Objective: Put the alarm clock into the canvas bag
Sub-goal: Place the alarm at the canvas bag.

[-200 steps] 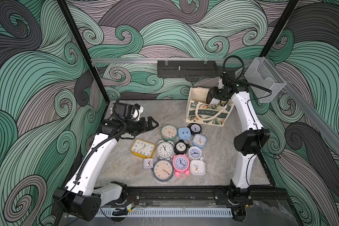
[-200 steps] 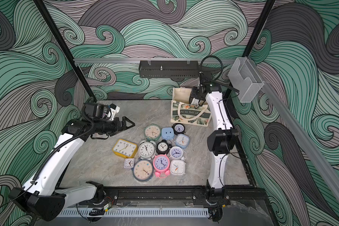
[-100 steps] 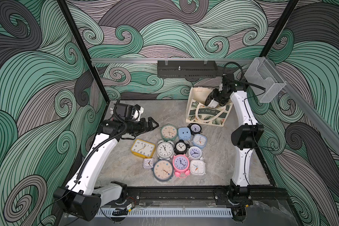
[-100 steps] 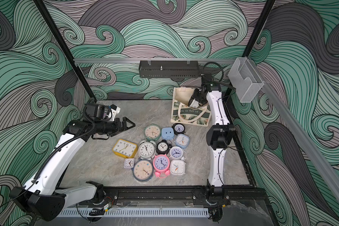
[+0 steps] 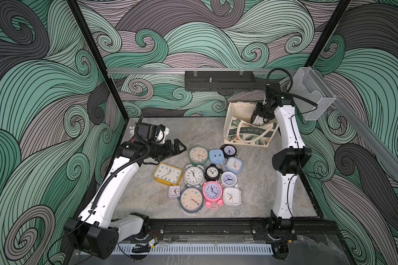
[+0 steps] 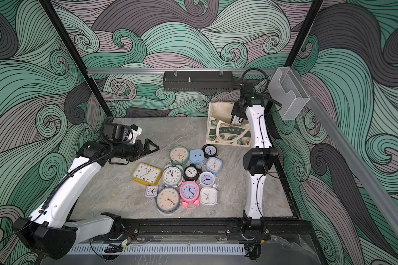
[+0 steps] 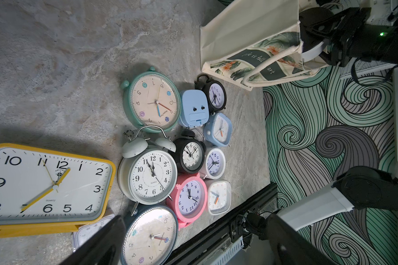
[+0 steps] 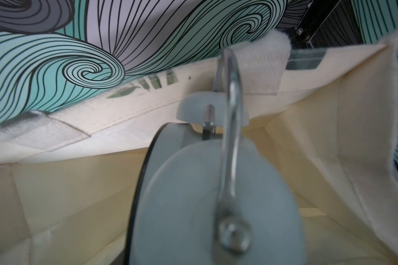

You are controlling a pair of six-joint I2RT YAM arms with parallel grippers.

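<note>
Marbled tabletop (image 5: 147,202) bears a clock cluster (image 5: 193,175) and the canvas bag (image 5: 246,135)

Left tool (image 5: 181,147) spread wide, right tool (image 5: 260,117) gripping

Matt woven canvas bag (image 8: 67,183); shiny metal-handled alarm clock (image 8: 189,197)

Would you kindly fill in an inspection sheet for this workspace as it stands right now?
Surface: grey marbled tabletop, no spills seen.
Job's things: canvas bag upright at the back, mouth open; alarm clock, pale twin-bell, at its mouth.
Clutter: cluster of clocks, twelve, mid-table.
Grippers: left gripper open, empty, beside the cluster; right gripper shut on the alarm clock.
Cables: black cable loop above the right wrist; no snag seen.
Surroundings: wave-patterned walls; black tray and clear holder on the rails.
</note>
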